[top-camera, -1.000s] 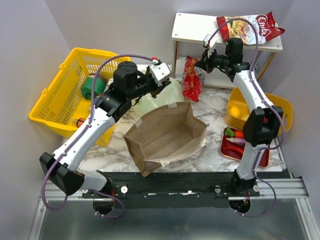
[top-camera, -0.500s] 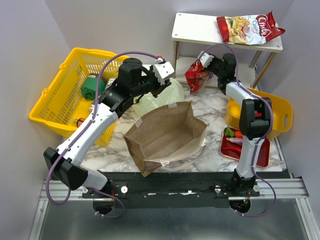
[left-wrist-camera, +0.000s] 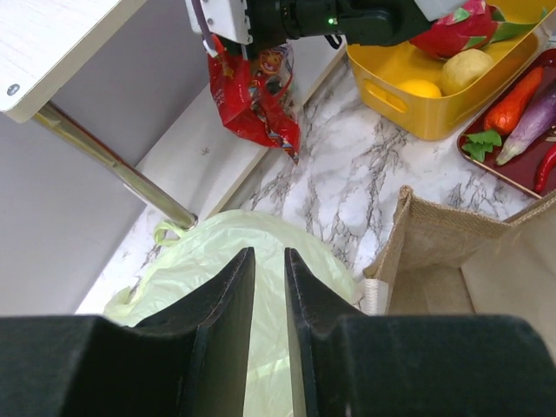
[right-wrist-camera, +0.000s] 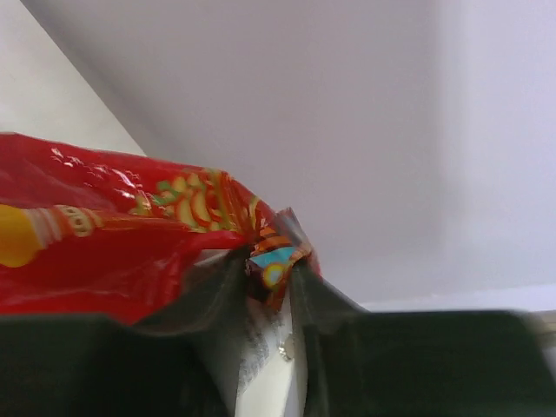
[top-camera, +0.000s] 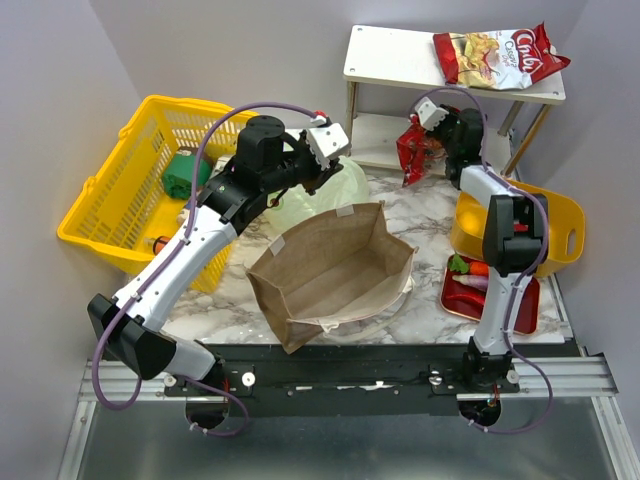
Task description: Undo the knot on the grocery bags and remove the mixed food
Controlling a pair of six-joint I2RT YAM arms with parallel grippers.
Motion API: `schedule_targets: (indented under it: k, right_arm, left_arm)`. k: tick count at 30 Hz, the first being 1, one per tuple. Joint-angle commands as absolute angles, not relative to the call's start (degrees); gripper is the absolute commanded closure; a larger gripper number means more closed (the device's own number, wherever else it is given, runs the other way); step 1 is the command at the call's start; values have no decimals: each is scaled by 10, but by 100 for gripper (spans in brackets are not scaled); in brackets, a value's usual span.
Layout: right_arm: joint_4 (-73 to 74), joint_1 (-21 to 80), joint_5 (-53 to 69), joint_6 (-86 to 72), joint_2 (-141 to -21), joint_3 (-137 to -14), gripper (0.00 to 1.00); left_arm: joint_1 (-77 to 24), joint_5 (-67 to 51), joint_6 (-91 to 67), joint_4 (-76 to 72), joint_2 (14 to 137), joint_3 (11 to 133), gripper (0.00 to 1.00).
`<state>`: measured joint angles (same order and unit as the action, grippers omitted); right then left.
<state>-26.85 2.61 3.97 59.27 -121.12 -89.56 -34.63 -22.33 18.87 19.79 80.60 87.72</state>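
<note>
In the left wrist view, the left gripper [left-wrist-camera: 268,257] hovers over the pale green bag [left-wrist-camera: 187,265]. Its black jaws are parted by a narrow slit with nothing in it. The bag is a thin, crinkly, translucent dome on the marbled worktop [left-wrist-camera: 347,182]. Its knot [left-wrist-camera: 165,233], a small twisted bunch of film, sits at the bag's upper left edge beside a metal shelf leg. At lower right lies the stiff brown bag [left-wrist-camera: 434,243], coarse-woven in look.

The right gripper [right-wrist-camera: 265,265] has its jaws clamped on the crimped edge of a shiny red snack packet [left-wrist-camera: 254,100], which hangs crumpled at top centre.

At upper right, a smooth yellow tub [left-wrist-camera: 408,104] holds a dragon fruit [left-wrist-camera: 465,22] and round yellow fruit [left-wrist-camera: 469,69]. A red tray [left-wrist-camera: 504,178] beside it carries a carrot [left-wrist-camera: 517,100], an eggplant [left-wrist-camera: 539,122] and a chili [left-wrist-camera: 547,167].
</note>
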Motion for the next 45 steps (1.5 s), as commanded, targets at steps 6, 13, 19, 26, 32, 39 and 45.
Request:
schedule_targets:
  k: [6, 13, 19, 26, 32, 39, 45]
  right_arm:
    - [-95, 4, 68, 570, -1093, -835, 31]
    - [35, 3, 143, 643, -1022, -797, 29]
    - [288, -28, 278, 740, -1017, -892, 28]
    - [472, -30, 336, 843, -1062, -1047, 25]
    - [533, -27, 330, 932, -1122, -1142, 25]
    - [587, -6, 296, 1028, -1177, -1189, 23]
    - [511, 19, 274, 1041, -1201, -1192, 21]
  left_arm:
    - [-348, -214, 182, 164, 766, 835, 63]
    - [-348, -216, 163, 137, 743, 794, 61]
    - [-348, -216, 156, 126, 727, 774, 60]
    - [-348, -210, 167, 138, 701, 753, 58]
    - [-348, -211, 168, 143, 693, 747, 57]
    - [-347, -214, 172, 151, 708, 759, 56]
    - [-347, -222, 170, 154, 717, 765, 55]
